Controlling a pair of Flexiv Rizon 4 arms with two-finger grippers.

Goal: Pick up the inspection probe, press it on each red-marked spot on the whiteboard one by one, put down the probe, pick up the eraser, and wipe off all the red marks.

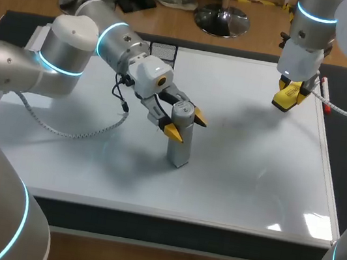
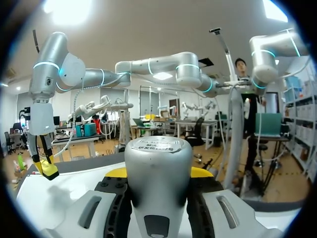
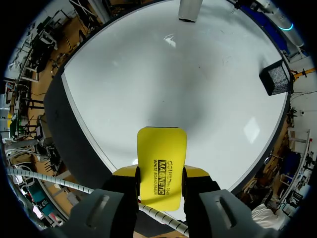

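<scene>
The inspection probe (image 2: 158, 163), a silver-grey cylinder with rounded shoulders and a label on its flat top, sits clamped from both sides between the fingers of the left gripper (image 2: 158, 173). It stands upright near the middle of the whiteboard (image 1: 239, 173). The right gripper (image 3: 161, 172) is closed on the flat yellow eraser (image 3: 161, 148), held above the board's far right part.

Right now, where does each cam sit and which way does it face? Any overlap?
Head view: above and behind, looking down on the whiteboard; both arms show, left gripper on the probe, right gripper holding the eraser.
Left wrist view: on that wrist, looking level across the whiteboard; own fingers flank the probe.
Right wrist view: on that wrist, looking down at the whiteboard; own fingers clamp the eraser.
Shared: all three show the probe and whiteboard.
</scene>
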